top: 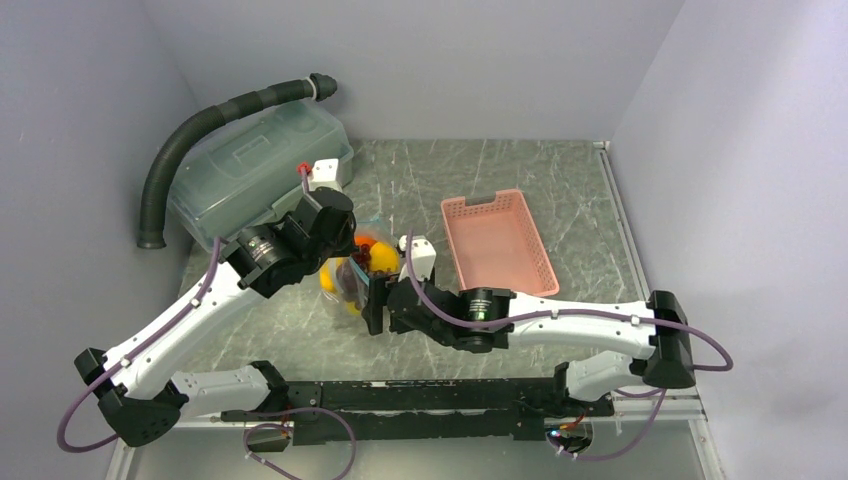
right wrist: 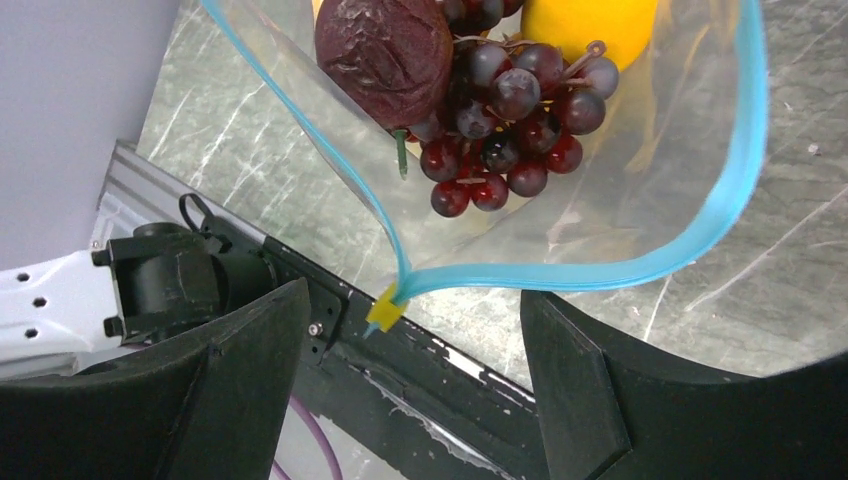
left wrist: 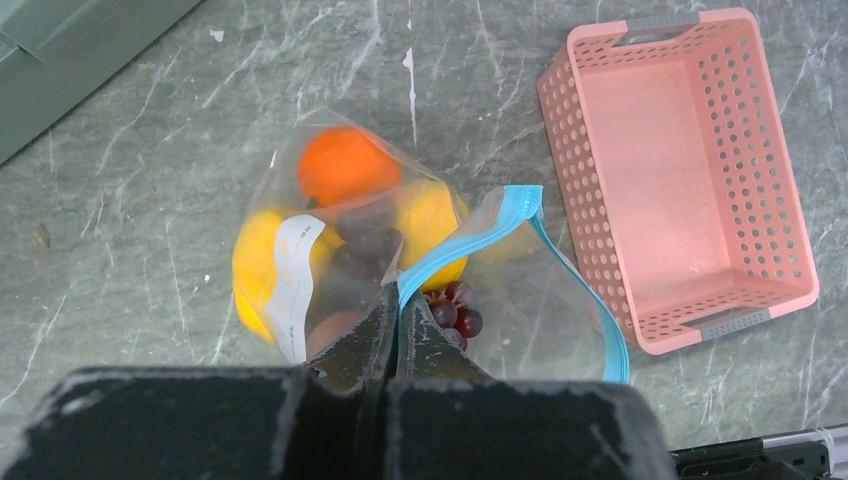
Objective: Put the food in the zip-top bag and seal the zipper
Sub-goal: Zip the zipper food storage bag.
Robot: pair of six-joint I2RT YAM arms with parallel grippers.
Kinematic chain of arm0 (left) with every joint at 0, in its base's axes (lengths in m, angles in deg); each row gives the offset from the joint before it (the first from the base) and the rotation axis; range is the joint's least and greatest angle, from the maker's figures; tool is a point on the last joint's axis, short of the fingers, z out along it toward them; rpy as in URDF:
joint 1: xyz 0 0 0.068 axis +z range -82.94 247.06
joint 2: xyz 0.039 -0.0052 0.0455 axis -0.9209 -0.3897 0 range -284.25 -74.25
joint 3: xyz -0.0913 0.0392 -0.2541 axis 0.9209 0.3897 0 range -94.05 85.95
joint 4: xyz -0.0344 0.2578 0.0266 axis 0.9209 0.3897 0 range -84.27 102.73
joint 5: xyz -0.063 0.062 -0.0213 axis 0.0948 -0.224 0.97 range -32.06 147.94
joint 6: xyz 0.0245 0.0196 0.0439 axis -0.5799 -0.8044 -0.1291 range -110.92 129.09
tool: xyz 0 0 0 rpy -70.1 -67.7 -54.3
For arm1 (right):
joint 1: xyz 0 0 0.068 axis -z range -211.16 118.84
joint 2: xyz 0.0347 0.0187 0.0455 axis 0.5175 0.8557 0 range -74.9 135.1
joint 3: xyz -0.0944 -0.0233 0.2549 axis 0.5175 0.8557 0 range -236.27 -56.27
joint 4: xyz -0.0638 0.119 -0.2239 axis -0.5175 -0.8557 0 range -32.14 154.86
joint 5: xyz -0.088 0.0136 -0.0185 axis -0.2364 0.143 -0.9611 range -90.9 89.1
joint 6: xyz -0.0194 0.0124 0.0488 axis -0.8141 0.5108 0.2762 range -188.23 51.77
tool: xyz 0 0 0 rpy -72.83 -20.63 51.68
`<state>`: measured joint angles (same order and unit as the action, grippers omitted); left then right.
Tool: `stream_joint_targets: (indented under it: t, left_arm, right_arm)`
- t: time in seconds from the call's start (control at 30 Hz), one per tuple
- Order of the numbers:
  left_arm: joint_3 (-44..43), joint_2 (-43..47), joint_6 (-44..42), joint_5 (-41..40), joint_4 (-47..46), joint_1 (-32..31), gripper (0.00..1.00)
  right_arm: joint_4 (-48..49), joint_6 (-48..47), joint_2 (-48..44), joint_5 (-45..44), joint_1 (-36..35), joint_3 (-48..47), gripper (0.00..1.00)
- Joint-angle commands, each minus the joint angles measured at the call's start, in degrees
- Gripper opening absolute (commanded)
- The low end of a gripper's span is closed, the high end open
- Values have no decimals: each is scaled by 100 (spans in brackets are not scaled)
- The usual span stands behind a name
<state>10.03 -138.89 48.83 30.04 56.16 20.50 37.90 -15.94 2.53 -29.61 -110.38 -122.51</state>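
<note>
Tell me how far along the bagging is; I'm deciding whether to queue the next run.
Done: the orange, grape bunch and yellow pieces sit inside the zip-top bag, and the pink basket is empty. In hand: the left gripper pinches the zipper strip; the right gripper is open near its yellow-tabbed end. Left: the mouth gapes, so sealing remains.

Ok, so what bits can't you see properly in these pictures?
Left wrist view: the left gripper and the white label cover part of the zip-top bag, so the yellow pieces cannot be counted.
Right wrist view: the top edge cuts off the reddish-purple fruit and most of the bag.
Top view: the left gripper and right gripper hide the zipper.
</note>
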Motion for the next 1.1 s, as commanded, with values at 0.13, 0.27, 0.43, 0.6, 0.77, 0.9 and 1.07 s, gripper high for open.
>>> stream_joint_targets:
  t: [0.13,0.27,0.43,0.6,0.77,0.9,1.07]
  left_arm:
    - [-205,222,148,-164,-369,17,0]
    - [-180,266,166,-151,-368,16,0]
    - [-148,331,174,-98,-368,16,0]
    - [-57,420,189,-56,-394,16,0]
    - [-49,481,191,-7,-334,23,0]
    - [-48,510,190,12,-286,22,0]
    - [-7,540,200,-7,-267,17,0]
  right_arm:
    - [197,575,352,-472,-10,-445,79]
    - [37,761,538,-680,47,-585,76]
    - [110,857,604,-731,174,-531,67]
    - [158,848,618,-758,246,-495,54]
    - [232,745,575,-692,322,-420,42]
    - [315,611,500,-617,358,-355,32]
    - [472,354,387,-457,402,-246,14]
